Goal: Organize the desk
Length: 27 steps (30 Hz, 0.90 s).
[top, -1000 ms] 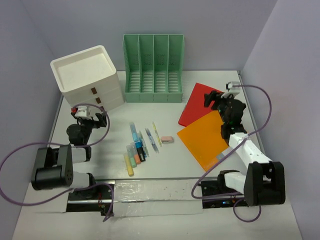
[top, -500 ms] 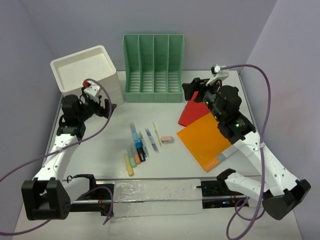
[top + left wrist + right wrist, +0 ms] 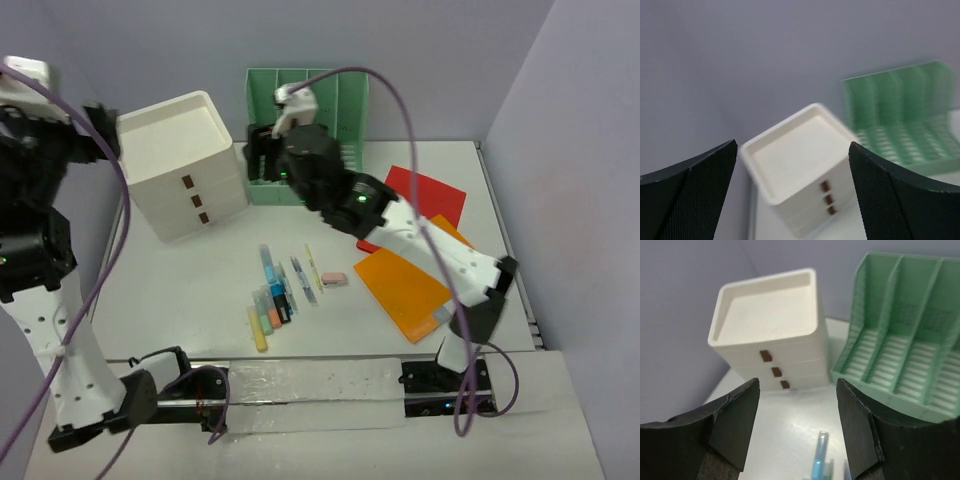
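Holding the left gripper (image 3: 792,145) and right gripper (image 3: 797,385) spread wide and empty above the white surface (image 3: 200,290), hemmed by lilac walls (image 3: 420,50) on three sides.

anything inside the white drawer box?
The white drawer box has an open top tray with nothing showing in it. Its three drawers are shut, so their contents are hidden.

Drawer box (image 3: 180,170) left of file holder (image 3: 352,110); pens (image 3: 272,295) before them on the desk (image 3: 180,290), folders (image 3: 400,285) right.
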### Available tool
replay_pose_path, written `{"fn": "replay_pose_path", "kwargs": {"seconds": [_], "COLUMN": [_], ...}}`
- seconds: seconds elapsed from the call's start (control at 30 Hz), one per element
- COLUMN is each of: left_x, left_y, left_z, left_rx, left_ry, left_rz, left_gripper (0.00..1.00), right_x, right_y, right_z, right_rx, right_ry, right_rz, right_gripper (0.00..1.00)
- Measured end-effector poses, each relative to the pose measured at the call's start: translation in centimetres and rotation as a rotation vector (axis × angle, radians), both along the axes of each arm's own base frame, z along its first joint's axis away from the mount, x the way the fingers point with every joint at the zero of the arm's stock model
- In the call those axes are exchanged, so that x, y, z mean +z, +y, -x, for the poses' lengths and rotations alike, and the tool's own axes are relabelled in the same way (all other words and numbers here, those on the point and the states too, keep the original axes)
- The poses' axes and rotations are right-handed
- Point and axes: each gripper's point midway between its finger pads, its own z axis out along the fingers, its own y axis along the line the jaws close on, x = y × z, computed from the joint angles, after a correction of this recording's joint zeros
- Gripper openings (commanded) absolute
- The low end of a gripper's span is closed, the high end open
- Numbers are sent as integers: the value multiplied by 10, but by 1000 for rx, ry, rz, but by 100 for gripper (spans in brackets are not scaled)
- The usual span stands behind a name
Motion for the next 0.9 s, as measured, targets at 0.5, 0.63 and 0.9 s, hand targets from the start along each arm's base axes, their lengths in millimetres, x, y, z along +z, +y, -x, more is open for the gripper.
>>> {"fn": "replay_pose_path", "kwargs": {"seconds": [0.5, 0.63, 0.9], "left_x": [-211, -216, -228], "left_y": [191, 184, 155], "left_z": [-98, -108, -128], "left_rx": [408, 367, 287], "left_ry": [590, 603, 637], "left_rz": [345, 385, 380], "left_gripper": [95, 95, 93], "right_x": [-134, -150, -162], "right_y": [189, 199, 209], "right_z": [-12, -27, -49], "right_rx": [38, -21, -88], "right_ry": [64, 20, -39], "right_rz": [57, 53, -4], "right_gripper": [69, 69, 63]}}
